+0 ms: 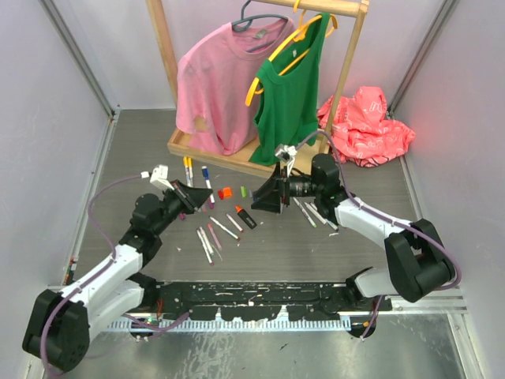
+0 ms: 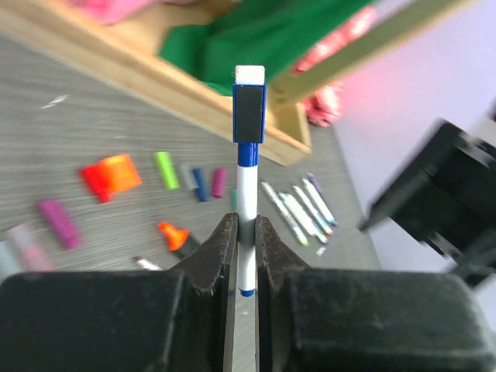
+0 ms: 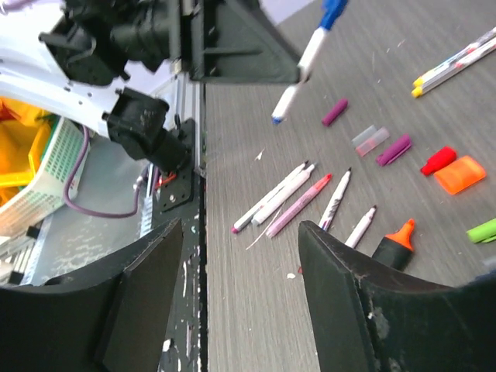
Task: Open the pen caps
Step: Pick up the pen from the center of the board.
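My left gripper [image 2: 246, 232] is shut on a white marker barrel [image 2: 246, 194] held roughly level off the table. Its blue pen cap [image 2: 249, 112], topped by a white eraser, is still on the end. The right wrist view shows this same marker [image 3: 306, 58] sticking out of the left gripper. My right gripper [image 3: 240, 263] hangs open over the table with nothing between its fingers, a little to the right of the left gripper [image 1: 201, 197]. Loose pen caps lie on the table: purple [image 3: 394, 149], red [image 3: 438, 160], orange [image 3: 459, 173] and green [image 3: 482, 230]. Several uncapped markers [image 3: 298, 203] lie beside them.
A wooden clothes rack [image 1: 229, 154] stands at the back with a pink shirt [image 1: 217, 79] and a green top [image 1: 292, 87]. A crumpled coral-pink cloth [image 1: 364, 126] lies to its right. More markers [image 1: 316, 213] lie under the right arm, and two capped ones [image 1: 196, 172] near the rack. An orange highlighter [image 1: 245, 216] lies mid-table.
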Controlling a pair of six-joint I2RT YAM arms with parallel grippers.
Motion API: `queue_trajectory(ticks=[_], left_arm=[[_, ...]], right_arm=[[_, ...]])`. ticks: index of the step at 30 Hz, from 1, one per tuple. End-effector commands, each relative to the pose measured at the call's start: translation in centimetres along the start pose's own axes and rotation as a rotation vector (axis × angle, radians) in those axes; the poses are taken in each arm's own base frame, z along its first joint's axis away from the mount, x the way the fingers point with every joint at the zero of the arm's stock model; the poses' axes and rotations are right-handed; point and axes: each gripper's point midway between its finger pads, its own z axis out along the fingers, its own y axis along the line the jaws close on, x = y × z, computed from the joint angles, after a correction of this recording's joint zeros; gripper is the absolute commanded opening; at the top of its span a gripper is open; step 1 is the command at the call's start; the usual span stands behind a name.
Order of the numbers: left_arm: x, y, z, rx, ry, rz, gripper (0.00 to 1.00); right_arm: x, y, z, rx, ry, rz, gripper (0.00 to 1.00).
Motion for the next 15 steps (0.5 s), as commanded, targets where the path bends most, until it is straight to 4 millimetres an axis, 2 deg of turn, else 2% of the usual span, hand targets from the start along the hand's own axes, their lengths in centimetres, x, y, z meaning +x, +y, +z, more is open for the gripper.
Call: queue_trajectory(ticks=[1, 8, 15], left_arm=[[-1.5, -7.0, -1.1, 0.27, -0.121, 0.091, 0.0], [1.2, -12.0, -1.8, 0.446, -0.084, 0.196, 0.0], [4.4, -14.9, -1.0, 0.534, -0.036, 0.254, 0.0]], right_arm=[[-5.1, 2.1, -1.0, -0.057, -0.176, -0.13, 0.67], [-5.0, 2.2, -0.9, -0.08, -0.192, -0.076, 0.69], [-5.3, 3.3, -1.1, -0.125, -0.235, -0.057, 0.76]])
